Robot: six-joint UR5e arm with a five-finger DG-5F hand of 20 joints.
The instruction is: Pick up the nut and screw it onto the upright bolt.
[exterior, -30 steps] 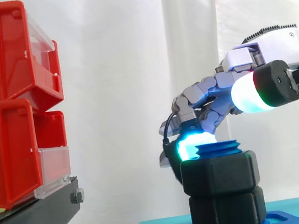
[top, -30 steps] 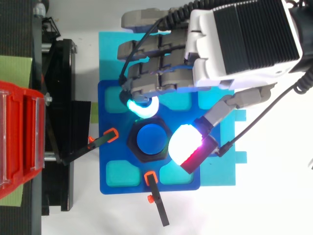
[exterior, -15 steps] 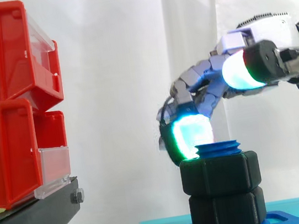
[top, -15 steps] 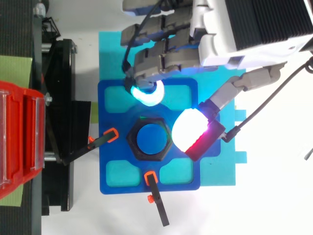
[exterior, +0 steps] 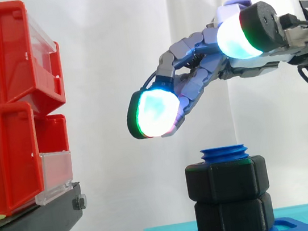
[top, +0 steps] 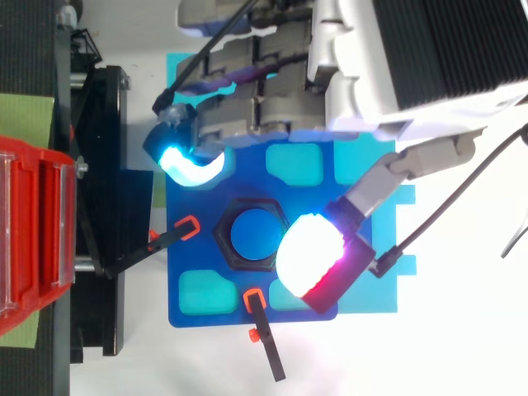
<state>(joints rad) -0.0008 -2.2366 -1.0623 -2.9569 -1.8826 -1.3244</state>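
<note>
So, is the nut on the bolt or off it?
On. The upper black nut rings the blue bolt, threads showing above it; the hand is above, open and empty.

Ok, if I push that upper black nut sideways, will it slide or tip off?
Probably neither: the upper nut sits around the blue bolt, whose threads show above it, so it should turn rather than slide. It looks like stiff, chunky plastic with flat hex sides, so likely light and easy to grip. The hand hovers open above it.
</note>
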